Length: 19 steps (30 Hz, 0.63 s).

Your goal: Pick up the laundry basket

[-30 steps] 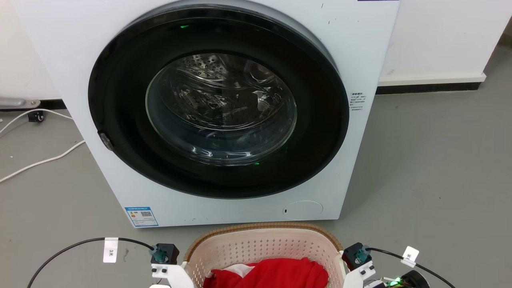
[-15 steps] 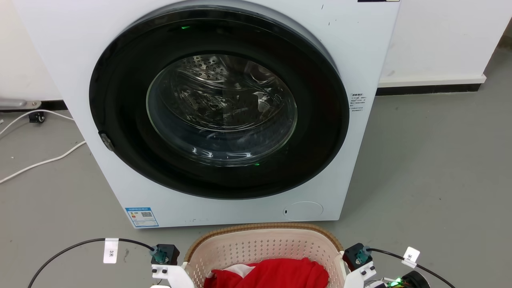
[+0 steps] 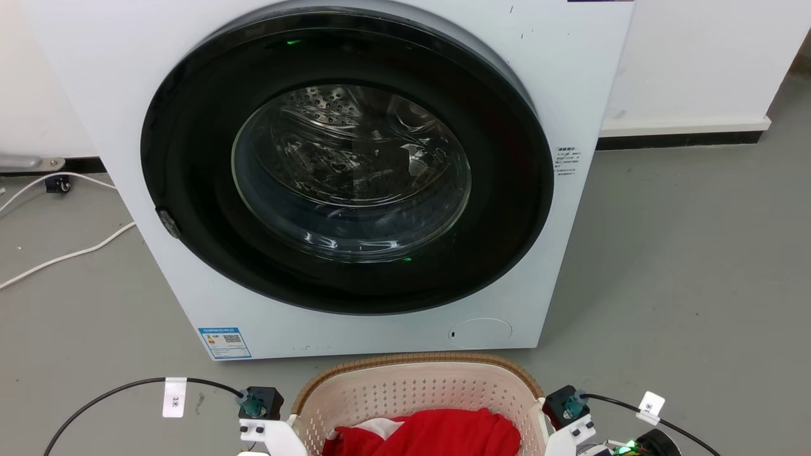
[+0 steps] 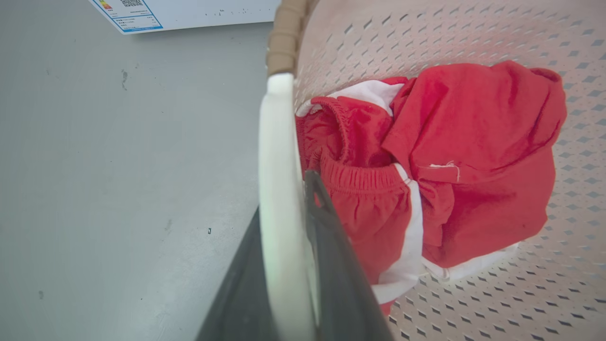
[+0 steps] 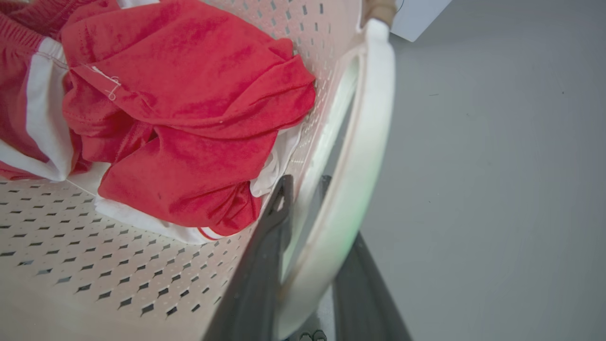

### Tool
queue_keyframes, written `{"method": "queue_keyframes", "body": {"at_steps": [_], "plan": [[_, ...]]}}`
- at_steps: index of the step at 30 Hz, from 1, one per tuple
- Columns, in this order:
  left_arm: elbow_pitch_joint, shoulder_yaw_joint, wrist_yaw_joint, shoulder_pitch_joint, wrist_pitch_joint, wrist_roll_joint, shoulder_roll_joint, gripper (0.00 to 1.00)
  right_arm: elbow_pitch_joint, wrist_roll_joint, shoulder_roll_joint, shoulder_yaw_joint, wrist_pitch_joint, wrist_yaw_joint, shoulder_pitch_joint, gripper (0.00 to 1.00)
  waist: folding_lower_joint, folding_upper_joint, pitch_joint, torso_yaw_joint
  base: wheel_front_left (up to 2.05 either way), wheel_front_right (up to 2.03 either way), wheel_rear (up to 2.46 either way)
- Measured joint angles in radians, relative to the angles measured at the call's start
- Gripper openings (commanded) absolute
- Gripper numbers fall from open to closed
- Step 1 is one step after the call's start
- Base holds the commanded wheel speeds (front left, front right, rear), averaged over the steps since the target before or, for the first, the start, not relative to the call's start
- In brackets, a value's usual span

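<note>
The laundry basket (image 3: 412, 389), cream, perforated and brown-rimmed, sits at the bottom of the head view in front of the washer, with red and white clothes (image 3: 424, 434) inside. My left gripper (image 4: 284, 194) is shut on the basket's white left handle (image 4: 277, 142), one dark finger inside the wall and one outside. On the other side, my right gripper (image 5: 307, 182) is shut on the white right handle (image 5: 374, 118) in the same way. Both wrist cameras flank the basket in the head view, the left (image 3: 261, 402) and the right (image 3: 565, 405).
A white front-loading washing machine (image 3: 570, 76) with its round dark door (image 3: 348, 158) closed stands right behind the basket. White cables (image 3: 63, 253) lie on the grey floor at the left. Open grey floor (image 3: 684, 266) stretches to the right up to the wall.
</note>
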Motion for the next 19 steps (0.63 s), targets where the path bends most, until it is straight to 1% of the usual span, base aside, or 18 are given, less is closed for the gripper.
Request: {"method": "queue_keyframes", "body": {"at_steps": [19], "plan": [[0.003,-0.038,0.000,-0.002,-0.010,-0.041,0.001,0.00,0.001,0.012,-0.001,0.011,-0.002,0.000,0.000,0.00,0.0001,0.0000,0.006,-0.001,0.00,0.00,0.00]]}}
